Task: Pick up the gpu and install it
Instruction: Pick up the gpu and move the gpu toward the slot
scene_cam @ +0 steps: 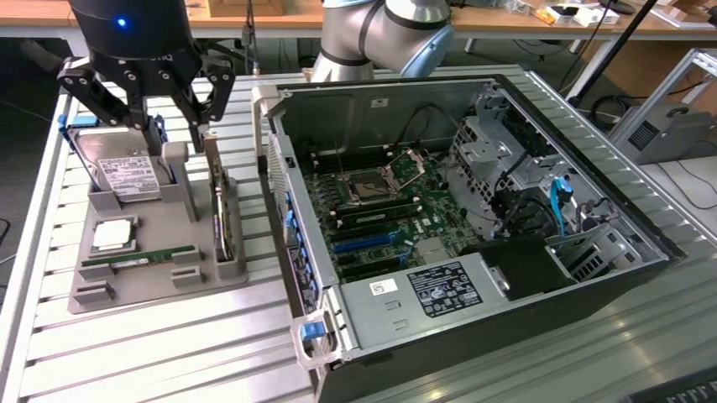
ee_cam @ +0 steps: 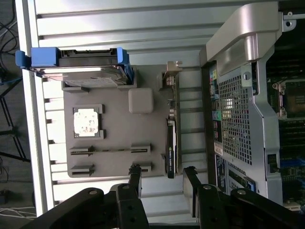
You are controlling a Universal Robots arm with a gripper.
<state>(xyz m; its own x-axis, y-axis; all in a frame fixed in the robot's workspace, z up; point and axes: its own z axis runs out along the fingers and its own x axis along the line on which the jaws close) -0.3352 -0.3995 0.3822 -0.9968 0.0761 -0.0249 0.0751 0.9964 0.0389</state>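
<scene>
partly open and empty, the claw point(scene_cam: 180, 134) hovers above the gpu point(scene_cam: 224, 220), which stands on edge in the grey holder point(scene_cam: 146, 281) beside the open computer case point(scene_cam: 583, 277) on the table point(scene_cam: 168, 353); a clean pick calls for straddling the thin card squarely, mid-length

This looks like a robot lab or workshop. A ridged metal bench point(scene_cam: 168, 353) holds an open computer case point(scene_cam: 526, 348) at 3 o'clock and a grey tray point(scene_cam: 146, 292) of computer parts at 9 o'clock. A robot arm point(scene_cam: 387, 34) stands at 12 o'clock. Wooden desks point(scene_cam: 538, 23) and a metal frame point(scene_cam: 676, 88) are behind it.
</scene>
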